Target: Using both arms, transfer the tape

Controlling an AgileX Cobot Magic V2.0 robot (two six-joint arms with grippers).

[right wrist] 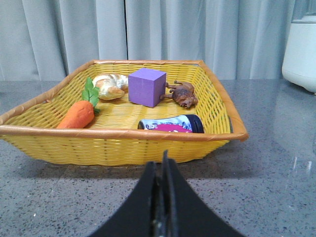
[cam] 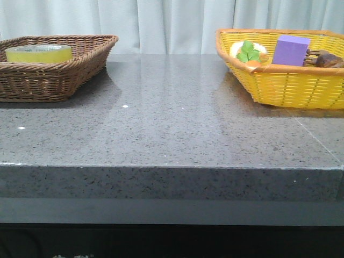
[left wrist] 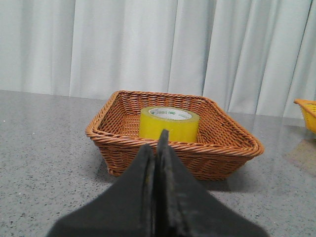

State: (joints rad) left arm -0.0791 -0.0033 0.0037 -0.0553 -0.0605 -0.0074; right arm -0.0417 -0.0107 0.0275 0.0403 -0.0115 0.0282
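The yellow tape (cam: 38, 52) lies flat inside the brown wicker basket (cam: 80, 67) at the table's far left. In the left wrist view the tape (left wrist: 169, 125) shows its pale core with dark print, inside the basket (left wrist: 217, 148). My left gripper (left wrist: 157, 143) hovers short of the basket's near rim, shut with nothing between its fingers. My right gripper (right wrist: 161, 165) is also shut and empty, a little way from the yellow basket (right wrist: 113, 145). Neither gripper appears in the front view.
The yellow basket (cam: 285, 86) at the far right holds a purple block (cam: 291, 50), a toy carrot (right wrist: 77, 114), a bread piece (right wrist: 111, 87), a brown toy (right wrist: 182, 94) and a dark can (right wrist: 173, 123). A white appliance (right wrist: 301, 44) stands beyond it.
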